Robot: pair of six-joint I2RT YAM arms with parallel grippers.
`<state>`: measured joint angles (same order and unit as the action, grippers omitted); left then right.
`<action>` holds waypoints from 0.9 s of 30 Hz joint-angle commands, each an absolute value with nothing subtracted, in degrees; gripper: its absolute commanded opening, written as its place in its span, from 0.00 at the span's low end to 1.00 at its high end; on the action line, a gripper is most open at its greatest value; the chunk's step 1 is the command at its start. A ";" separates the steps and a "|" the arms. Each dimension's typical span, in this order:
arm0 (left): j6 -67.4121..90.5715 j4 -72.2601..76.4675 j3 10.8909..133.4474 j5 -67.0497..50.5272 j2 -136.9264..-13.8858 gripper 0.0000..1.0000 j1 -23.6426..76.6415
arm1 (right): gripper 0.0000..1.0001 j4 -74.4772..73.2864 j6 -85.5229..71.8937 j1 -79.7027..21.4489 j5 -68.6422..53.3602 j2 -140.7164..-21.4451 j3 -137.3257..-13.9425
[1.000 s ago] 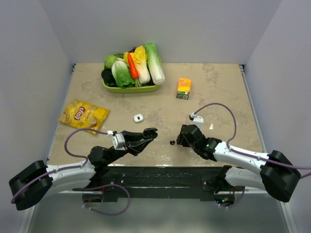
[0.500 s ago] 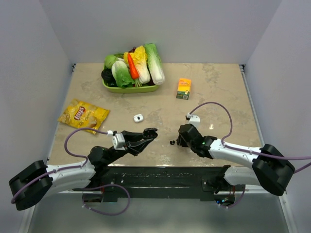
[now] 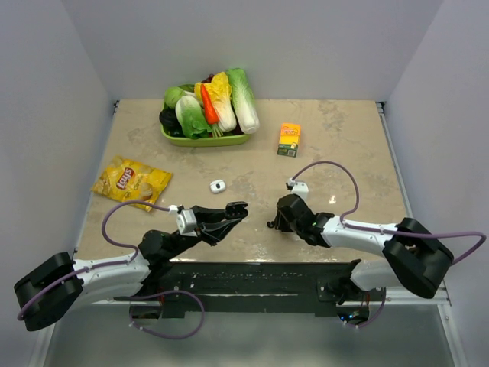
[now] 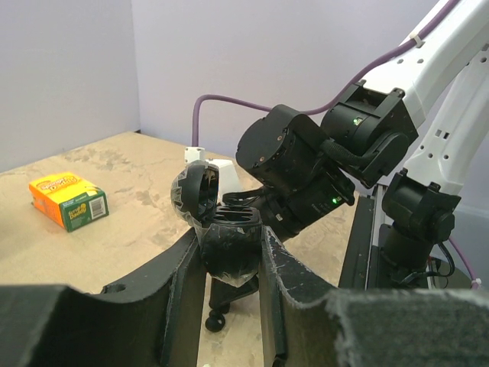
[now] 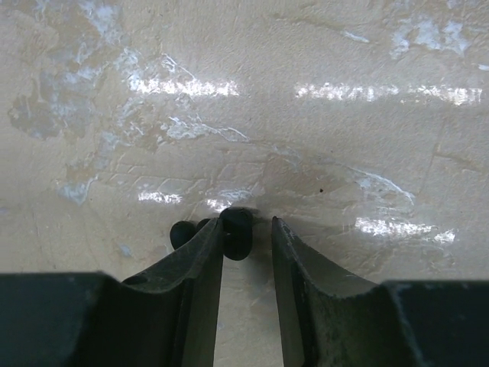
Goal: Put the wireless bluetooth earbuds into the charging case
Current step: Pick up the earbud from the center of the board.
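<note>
Right gripper [image 3: 273, 223] low over the black earbuds [image 5: 238, 232]; left gripper [image 3: 234, 209] has the charging case [image 4: 228, 248]

R fingers are set narrow w/ nothing clamped: one earbud lies in the gap, hard against the finger at picture-left, and the second earbud [image 5: 181, 234] lies outside that finger (touching it or not, can't tell). L is clamped on the case, lid up, just beside. To do it well: shift so only one bud is centred, then close slowly. It's tiny and round and will prob. squirt out if pinched off-centre.
</note>
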<state>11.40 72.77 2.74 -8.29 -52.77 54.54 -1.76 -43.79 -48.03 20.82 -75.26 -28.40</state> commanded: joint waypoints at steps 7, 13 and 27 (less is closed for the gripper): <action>11.69 90.62 1.84 -8.00 -52.82 0.00 54.93 | 0.15 -1.23 -42.71 -47.81 20.39 -75.06 -29.18; 11.78 90.79 1.85 -8.00 -52.91 0.00 54.93 | 0.00 -1.94 -43.59 -47.81 21.09 -68.94 -27.96; 20.97 82.37 8.60 -9.99 -51.59 0.00 49.67 | 0.00 -21.26 -15.65 -48.34 -4.13 -40.18 -45.69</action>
<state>14.17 72.66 2.94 -5.23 -52.16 53.39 -14.70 -25.56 -47.94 7.68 -42.70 -39.62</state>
